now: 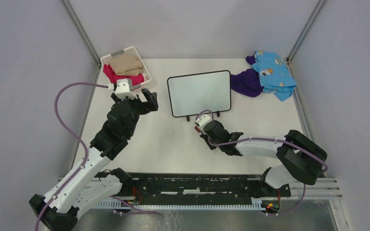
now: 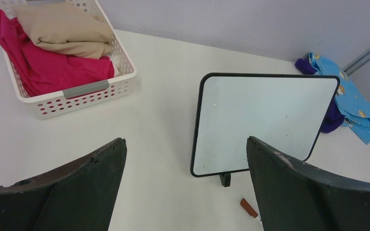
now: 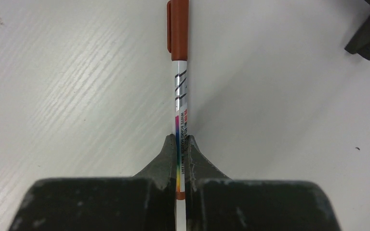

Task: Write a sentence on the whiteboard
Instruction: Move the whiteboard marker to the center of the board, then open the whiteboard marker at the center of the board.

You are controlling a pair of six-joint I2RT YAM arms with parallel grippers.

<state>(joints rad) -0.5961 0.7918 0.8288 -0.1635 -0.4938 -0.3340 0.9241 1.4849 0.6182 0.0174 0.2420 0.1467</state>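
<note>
Right gripper [image 3: 180,140] clamps a capped marker [image 3: 178,82] over the white table [image 3: 62,96], grey walls [image 1: 183,24] around

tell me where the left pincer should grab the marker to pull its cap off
Take the brown-red cap, the free end of the marker; the right pincer is shut on the white barrel. The open left pincer should probably come from above, jaws straddling the cap's sides, since it lies close to the table.

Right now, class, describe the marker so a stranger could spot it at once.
Find the whiteboard standing mid-table. Just in front of it, the right gripper is shut on the marker. It alone is a slim white barrel with a red-brown cap.
</note>
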